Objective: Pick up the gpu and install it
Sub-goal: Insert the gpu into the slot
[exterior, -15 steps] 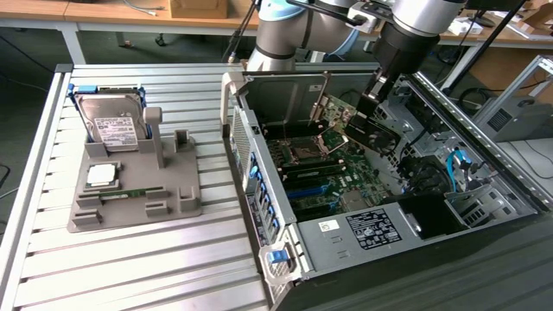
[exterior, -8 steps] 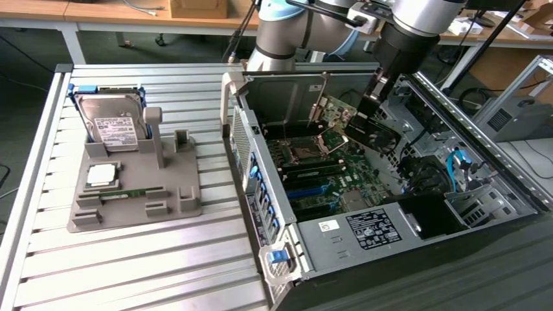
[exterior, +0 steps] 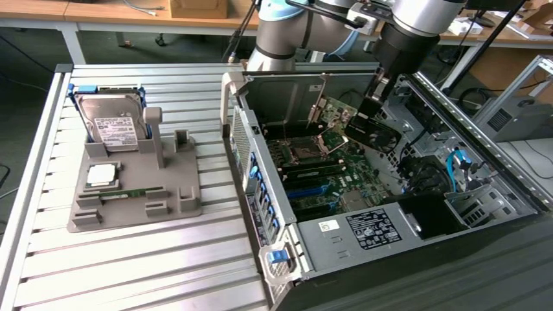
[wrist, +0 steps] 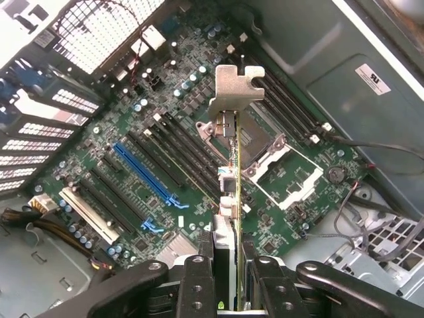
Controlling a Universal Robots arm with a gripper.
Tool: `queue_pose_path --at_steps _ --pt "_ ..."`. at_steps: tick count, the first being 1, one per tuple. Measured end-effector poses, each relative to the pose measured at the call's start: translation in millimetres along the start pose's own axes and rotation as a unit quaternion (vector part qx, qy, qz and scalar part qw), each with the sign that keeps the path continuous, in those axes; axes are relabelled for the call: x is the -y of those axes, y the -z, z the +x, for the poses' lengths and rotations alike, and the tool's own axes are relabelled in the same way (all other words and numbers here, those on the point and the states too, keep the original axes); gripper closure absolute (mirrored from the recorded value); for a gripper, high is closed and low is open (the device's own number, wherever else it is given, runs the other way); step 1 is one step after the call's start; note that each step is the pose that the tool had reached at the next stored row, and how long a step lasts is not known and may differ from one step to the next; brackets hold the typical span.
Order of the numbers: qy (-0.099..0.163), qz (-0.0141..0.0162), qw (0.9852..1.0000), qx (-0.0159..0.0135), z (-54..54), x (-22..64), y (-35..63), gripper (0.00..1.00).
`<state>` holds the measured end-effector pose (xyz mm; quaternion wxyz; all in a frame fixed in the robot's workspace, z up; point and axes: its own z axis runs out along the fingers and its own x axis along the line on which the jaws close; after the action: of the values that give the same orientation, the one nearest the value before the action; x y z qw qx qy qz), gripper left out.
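Fingers (wrist: 197, 285) gripping gpu (wrist: 236, 99) by its edge, partly closed around the thin card, card hanging over motherboard (wrist: 112, 192) inside computer case (exterior: 285, 97)

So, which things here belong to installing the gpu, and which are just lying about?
Belong to the job: gpu, clamped in the tool; motherboard; open computer case.
Just lying about: hard drive, processor chip, RAM stick, all on the grey holder.
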<state>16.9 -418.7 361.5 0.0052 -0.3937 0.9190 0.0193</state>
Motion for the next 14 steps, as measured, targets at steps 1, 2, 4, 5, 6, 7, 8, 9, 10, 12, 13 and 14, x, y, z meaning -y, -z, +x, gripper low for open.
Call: queue_pose_path --at_steps 1,2,4,5,6,7,8,9,10,12,13,14 --pt "0.003 0.0 1.0 -0.0001 0.0 0.0 0.0 0.73" --pt "0.007 -0.0001 1.0 -0.0003 0.0 0.0 0.0 0.73" --pt "0.014 -0.0004 0.9999 -0.0004 0.0 0.0 0.0 0.73" --pt "0.017 -0.0004 0.9999 -0.0005 0.0 0.0 0.0 0.73" --pt "0.02 -0.0005 0.9998 -0.0006 0.0 0.0 0.0 0.73" --pt "0.022 -0.0005 0.9997 -0.0007 0.0 0.0 0.0 0.73" --pt "0.025 -0.0006 0.9997 -0.0008 0.0 0.0 0.0 0.73" --pt "0.027 -0.0007 0.9996 -0.0008 0.0 0.0 0.0 0.73" --pt "0.03 -0.0007 0.9995 -0.0009 0.0 0.0 0.0 0.73" --pt "0.036 -0.0009 0.9994 -0.0011 0.0 0.0 0.0 0.73" --pt "0.038 -0.0009 0.9993 -0.0012 0.0 0.0 0.0 0.73" --pt "0.041 -0.001 0.9991 -0.0013 0.0 0.0 0.0 0.73"
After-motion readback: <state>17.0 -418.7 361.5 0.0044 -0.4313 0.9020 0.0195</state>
